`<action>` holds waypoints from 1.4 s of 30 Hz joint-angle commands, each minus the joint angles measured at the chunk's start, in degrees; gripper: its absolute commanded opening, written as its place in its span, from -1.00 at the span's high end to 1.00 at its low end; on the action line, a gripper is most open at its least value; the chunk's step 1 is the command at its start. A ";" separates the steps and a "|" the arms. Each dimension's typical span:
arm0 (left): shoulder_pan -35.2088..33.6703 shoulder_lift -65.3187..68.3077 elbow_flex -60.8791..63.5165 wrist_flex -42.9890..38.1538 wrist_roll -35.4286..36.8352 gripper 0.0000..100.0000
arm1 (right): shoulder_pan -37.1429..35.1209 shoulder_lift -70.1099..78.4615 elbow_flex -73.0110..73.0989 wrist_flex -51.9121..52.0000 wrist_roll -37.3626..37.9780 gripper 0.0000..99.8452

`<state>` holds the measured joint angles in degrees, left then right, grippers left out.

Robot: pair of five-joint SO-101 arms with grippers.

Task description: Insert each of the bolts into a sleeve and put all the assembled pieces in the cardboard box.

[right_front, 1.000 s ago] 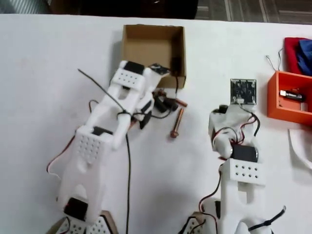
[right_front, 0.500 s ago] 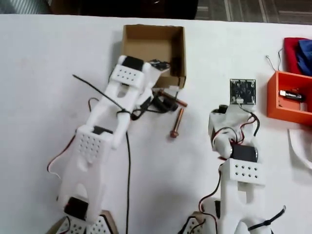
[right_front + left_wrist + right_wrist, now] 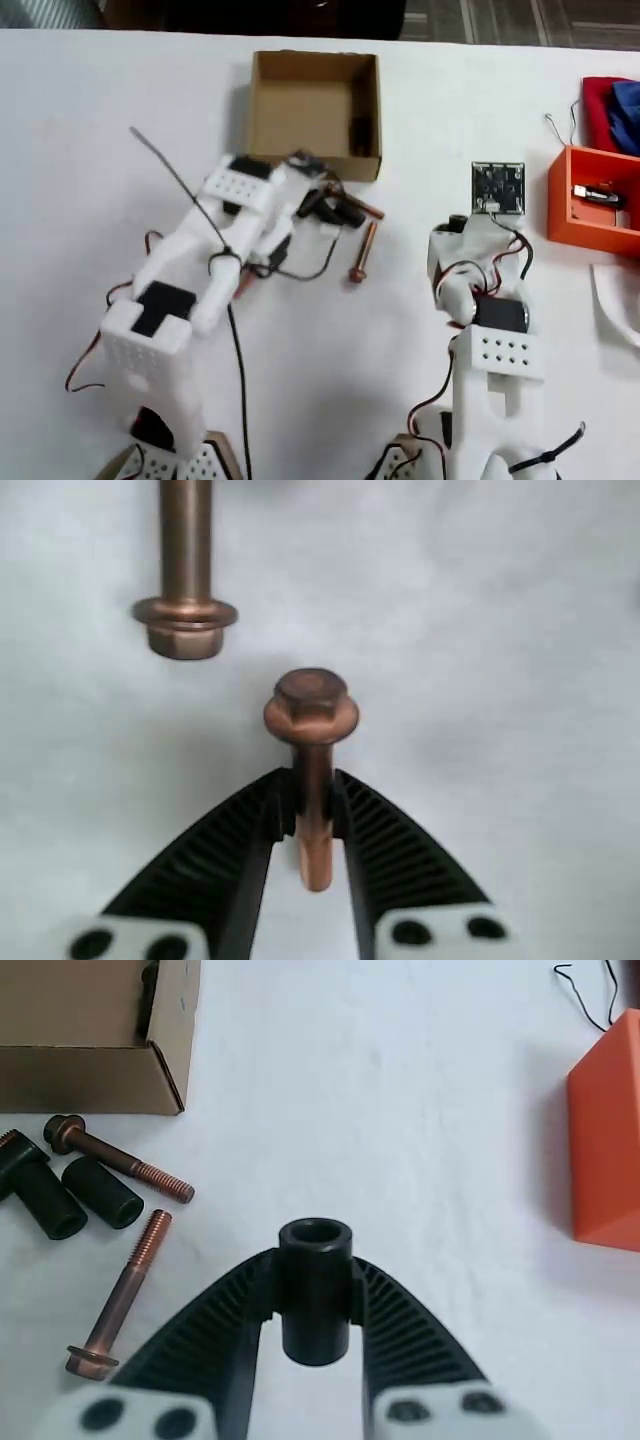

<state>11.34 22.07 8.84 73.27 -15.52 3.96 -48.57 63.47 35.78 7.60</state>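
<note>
Bolt clamped by its shank in the left gripper, head pointing away, while the right gripper, at 3 o'clock from it across the table, is closed on an upright black sleeve. A loose bolt lies on the white table at 3 o'clock from the left gripper, near two black sleeves and a third bolt. Farthest back, at 12 o'clock, the open cardboard box stands just behind them.
</note>
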 commanded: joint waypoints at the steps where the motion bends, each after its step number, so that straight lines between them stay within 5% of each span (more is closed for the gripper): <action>1: -0.62 -2.90 3.74 -4.75 -0.18 0.60 | 0.75 -1.54 -0.26 -1.10 0.35 0.96; 42: -4.48 -1.58 -1.71 -6.86 -0.09 0.65 | 0.40 -1.54 -0.18 -0.84 0.44 0.96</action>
<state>8.00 20.92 8.92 66.15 -15.60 3.96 -48.57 63.47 35.78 7.60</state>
